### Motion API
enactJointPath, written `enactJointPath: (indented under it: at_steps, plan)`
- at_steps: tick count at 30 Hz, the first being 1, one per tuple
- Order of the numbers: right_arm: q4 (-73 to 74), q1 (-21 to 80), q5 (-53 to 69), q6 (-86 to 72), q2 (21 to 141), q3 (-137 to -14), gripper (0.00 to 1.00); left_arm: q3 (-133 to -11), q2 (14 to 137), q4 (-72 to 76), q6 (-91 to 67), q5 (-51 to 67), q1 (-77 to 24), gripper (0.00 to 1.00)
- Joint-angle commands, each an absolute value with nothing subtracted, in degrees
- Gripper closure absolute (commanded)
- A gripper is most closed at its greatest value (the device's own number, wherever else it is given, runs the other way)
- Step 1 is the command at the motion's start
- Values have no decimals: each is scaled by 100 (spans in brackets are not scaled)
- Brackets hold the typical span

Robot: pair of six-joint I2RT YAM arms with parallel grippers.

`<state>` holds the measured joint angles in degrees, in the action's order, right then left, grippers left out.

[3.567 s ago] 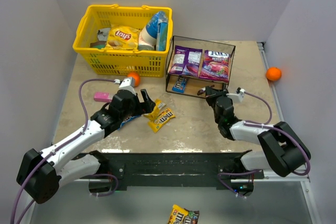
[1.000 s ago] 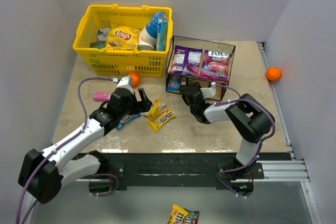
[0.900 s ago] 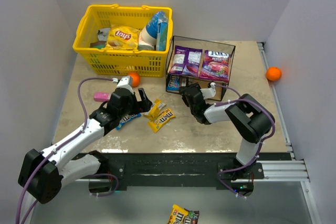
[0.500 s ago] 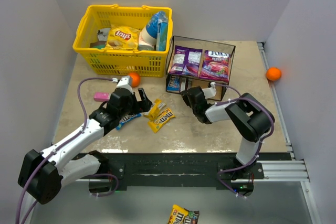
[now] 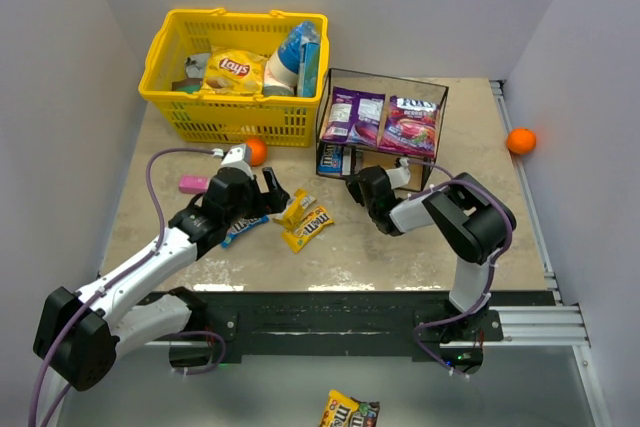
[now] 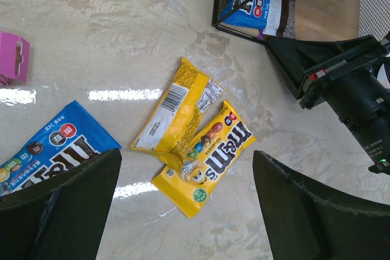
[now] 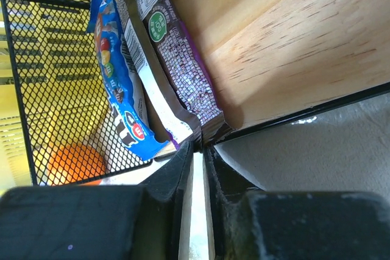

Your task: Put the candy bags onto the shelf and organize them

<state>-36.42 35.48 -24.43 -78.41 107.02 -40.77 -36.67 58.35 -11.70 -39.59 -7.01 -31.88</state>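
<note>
The shelf (image 5: 390, 76) holds two purple bags (image 5: 352, 115) (image 5: 412, 123) on its top board. On the lower board (image 7: 292, 35) a blue packet (image 7: 116, 83) and a brown packet (image 7: 183, 71) stand on edge at the left end. My right gripper (image 5: 352, 185) (image 7: 198, 147) is at the shelf's front left, its jaws pinched on the brown packet's bottom corner. My left gripper (image 5: 272, 192) (image 6: 186, 168) is open wide above two yellow packets (image 6: 177, 114) (image 6: 210, 153). Another blue packet (image 6: 49, 150) lies on the table under the left arm.
A yellow basket (image 5: 160, 47) with a Lays bag stands at the back left. An orange ball (image 5: 255, 150) lies in front of it, and another ball (image 5: 520, 140) lies at the right edge. A pink pack (image 5: 194, 184) lies at the left. One packet (image 5: 348, 409) lies on the floor.
My right gripper moved left along the shelf front with the brown packet and stood it beside the blue one, then barely moved. The left arm has stayed in place.
</note>
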Motion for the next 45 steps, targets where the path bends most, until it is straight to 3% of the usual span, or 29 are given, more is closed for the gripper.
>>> enactJointPath:
  at_steps: [1, 19, 27, 34, 45]
  plan:
    - [-3937, 3507, -2522, -7752, 10679, -4087, 84, -3788, 5748, -1072, -3911, -686, -3120, 5]
    - [-4227, 3630, -2444, -7998, 10090, -3560, 60, -3727, 5748, -1011, -3990, -650, -3120, 5]
    - [-3333, 3963, -2084, -7892, 9441, -3463, 44, -3727, 5748, -1020, -3990, -607, -3111, 5]
    - [-2568, 4709, -1652, -7585, 8781, -3006, 43, -3604, 5730, -1002, -3946, -466, -3120, 4]
    - [-2409, 5256, -1503, -7796, 8982, -2988, 51, -2962, 5423, -668, -4025, -281, -3120, 5]
